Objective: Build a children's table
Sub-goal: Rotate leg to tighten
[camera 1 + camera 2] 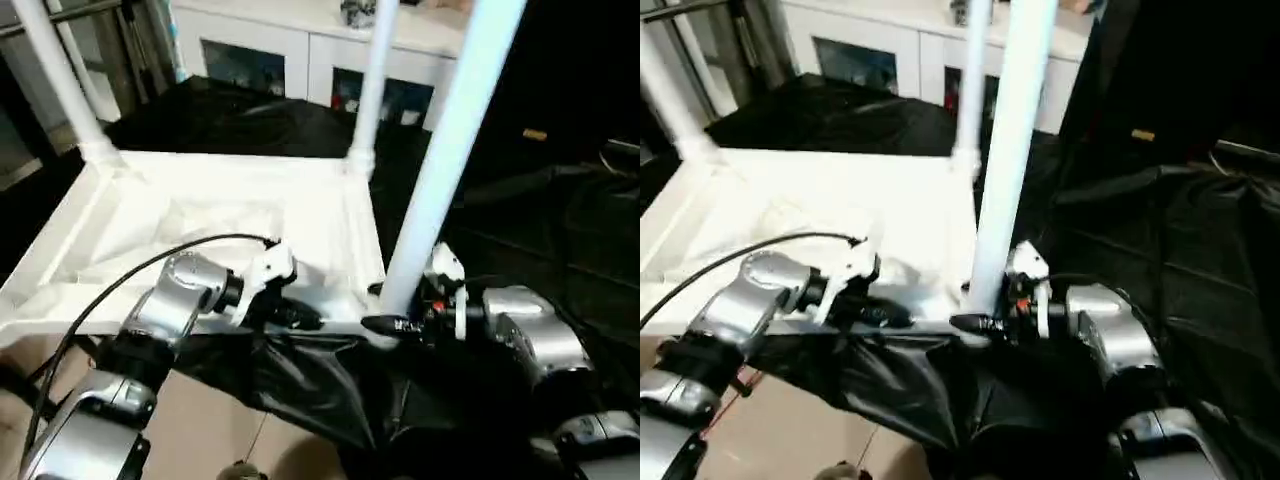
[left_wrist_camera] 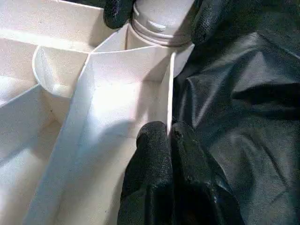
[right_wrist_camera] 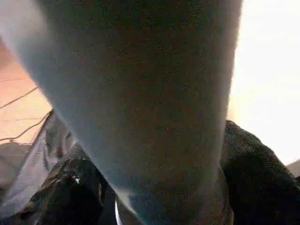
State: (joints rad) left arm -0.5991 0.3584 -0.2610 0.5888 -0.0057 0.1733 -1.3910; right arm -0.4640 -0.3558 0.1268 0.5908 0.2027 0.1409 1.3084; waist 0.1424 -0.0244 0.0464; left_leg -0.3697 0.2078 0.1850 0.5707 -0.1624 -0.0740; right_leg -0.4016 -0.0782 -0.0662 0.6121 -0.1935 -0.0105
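Left eye view: right end effector (image 1: 392,318) around upright leg (image 1: 445,150), forearm level.

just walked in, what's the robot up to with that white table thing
The robot is assembling a children's table. The tabletop lies upside down, ribbed underside up, with three legs standing in corner sockets. The right gripper has its jaws around the base of the nearest leg at its corner socket. The left gripper, jaws shut, pinches the tabletop's edge wall near that corner. Black cloth lies underneath.
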